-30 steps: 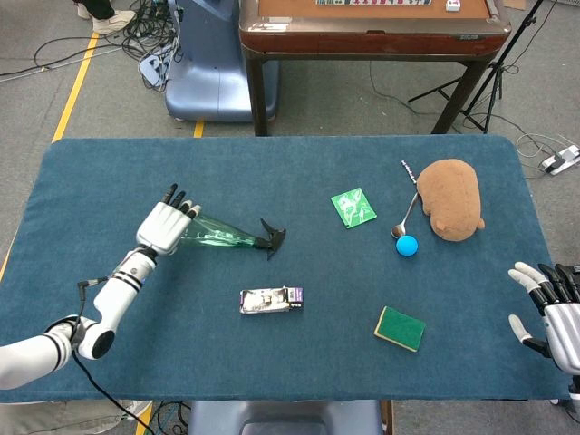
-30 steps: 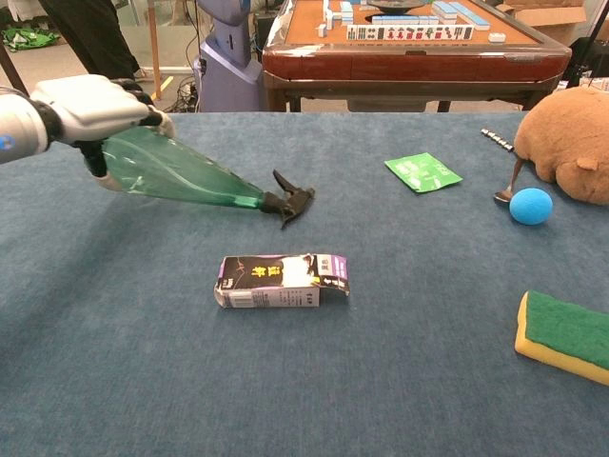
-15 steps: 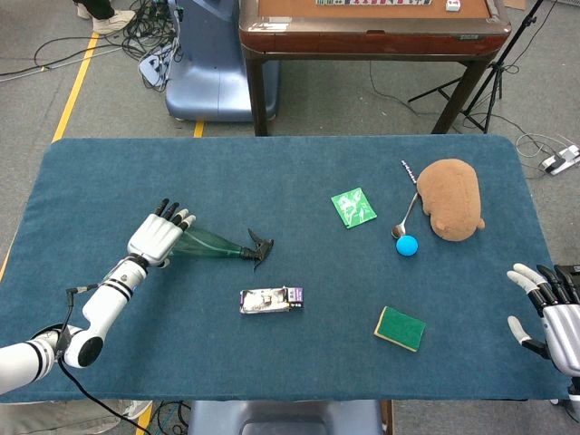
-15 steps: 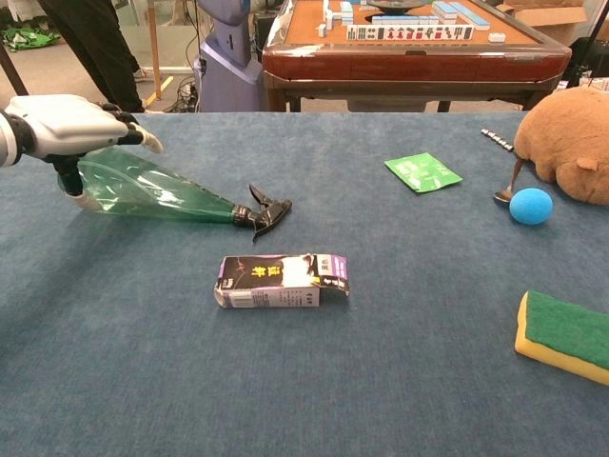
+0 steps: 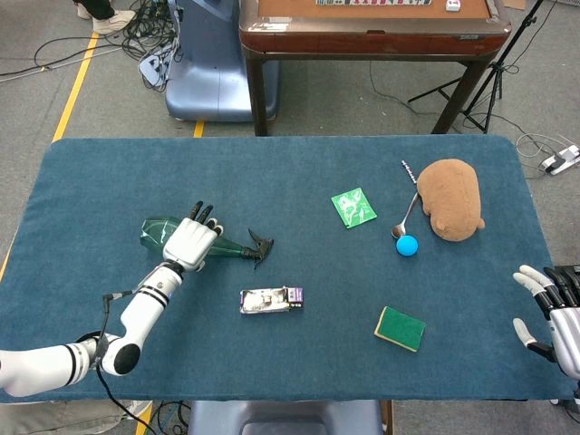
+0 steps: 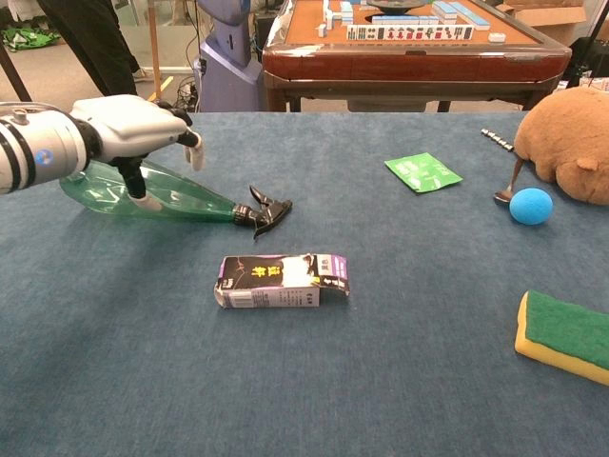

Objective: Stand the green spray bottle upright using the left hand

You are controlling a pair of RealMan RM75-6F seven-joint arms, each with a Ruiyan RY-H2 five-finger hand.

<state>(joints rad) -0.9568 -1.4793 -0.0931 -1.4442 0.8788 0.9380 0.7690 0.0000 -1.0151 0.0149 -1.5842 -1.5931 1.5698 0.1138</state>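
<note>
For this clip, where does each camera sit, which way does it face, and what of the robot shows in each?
Head view: high above the near table edge, looking steeply down on the blue-covered table; both arms show, the left hand over the lying green spray bottle, the right hand at the right edge.
Chest view: low, looking forward and down across the table toward the wooden mahjong table; only the left hand and forearm show.
Shared: the bottle, the purple carton, the green-and-yellow sponge, the blue ball, the brown plush toy.
</note>
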